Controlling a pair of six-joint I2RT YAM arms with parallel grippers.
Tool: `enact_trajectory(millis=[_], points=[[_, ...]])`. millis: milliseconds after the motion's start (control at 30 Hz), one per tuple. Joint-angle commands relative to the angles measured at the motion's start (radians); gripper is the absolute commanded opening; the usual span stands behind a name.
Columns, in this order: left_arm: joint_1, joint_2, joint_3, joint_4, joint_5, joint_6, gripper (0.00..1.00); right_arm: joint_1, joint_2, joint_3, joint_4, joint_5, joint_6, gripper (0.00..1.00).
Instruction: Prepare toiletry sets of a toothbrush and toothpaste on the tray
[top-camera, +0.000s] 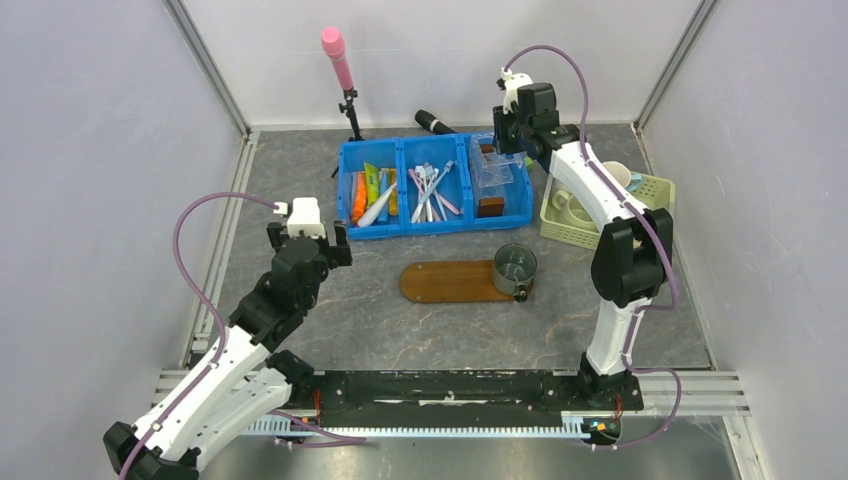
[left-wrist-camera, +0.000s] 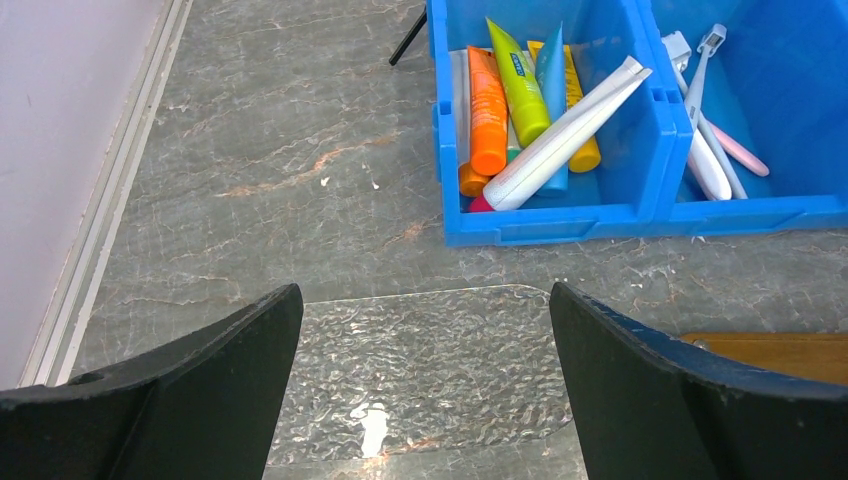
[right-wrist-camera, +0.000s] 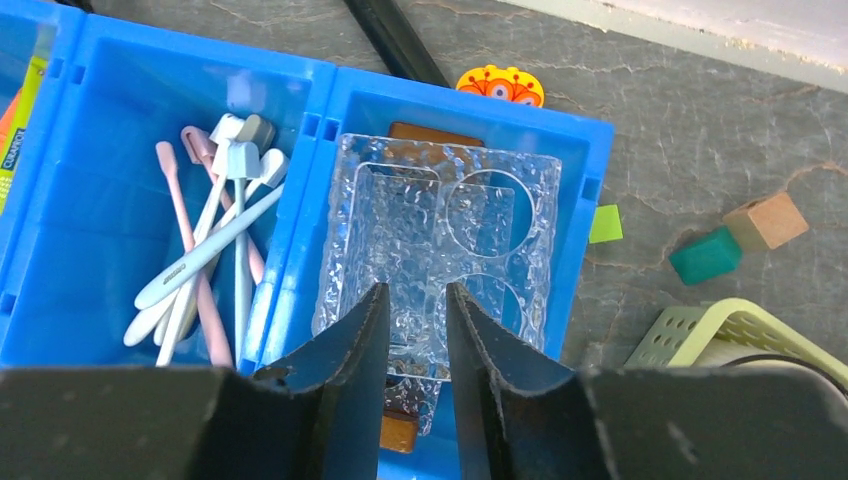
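The dark brown wooden tray (top-camera: 450, 282) lies at the table's middle, and its corner shows in the left wrist view (left-wrist-camera: 770, 352). The green toothpaste (left-wrist-camera: 520, 80) and the white toothpaste (left-wrist-camera: 565, 135) lie in the left compartment of the blue bin (top-camera: 432, 228). The light blue and whitish toothbrush (right-wrist-camera: 205, 250) lies in the middle compartment. My left gripper (left-wrist-camera: 425, 300) is open, high over a clear textured plate (left-wrist-camera: 430, 370) on the table. My right gripper (right-wrist-camera: 416, 292) is closing above a clear textured plastic tray (right-wrist-camera: 440, 220) in the bin's right compartment.
A metal cup (top-camera: 515, 268) stands on the wooden tray's right end. A pale green basket (top-camera: 610, 210) with white cups stands at the right. A pink microphone on a stand (top-camera: 340, 60) is behind the bin. Small blocks (right-wrist-camera: 765, 220) lie near the basket.
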Motion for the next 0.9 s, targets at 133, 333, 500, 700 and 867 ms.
enact_trajectory(millis=[133, 333, 500, 700, 867], points=[[-0.004, -0.012, 0.002, 0.045, -0.022, -0.014, 1.00, -0.001, 0.038, -0.012, 0.001, 0.087, 0.073, 0.31], [-0.004, -0.014, 0.003, 0.045, -0.021, -0.016, 1.00, -0.001, 0.070, -0.013, 0.001, 0.093, 0.078, 0.31], [-0.005, -0.016, 0.002, 0.044, -0.021, -0.016, 1.00, -0.001, 0.094, 0.007, 0.003, 0.094, 0.077, 0.26], [-0.004, -0.023, 0.001, 0.042, -0.024, -0.017, 1.00, -0.001, 0.076, 0.012, 0.003, 0.091, 0.078, 0.08], [-0.004, -0.026, 0.001, 0.042, -0.021, -0.020, 1.00, 0.000, 0.013, 0.006, 0.002, 0.089, 0.080, 0.00]])
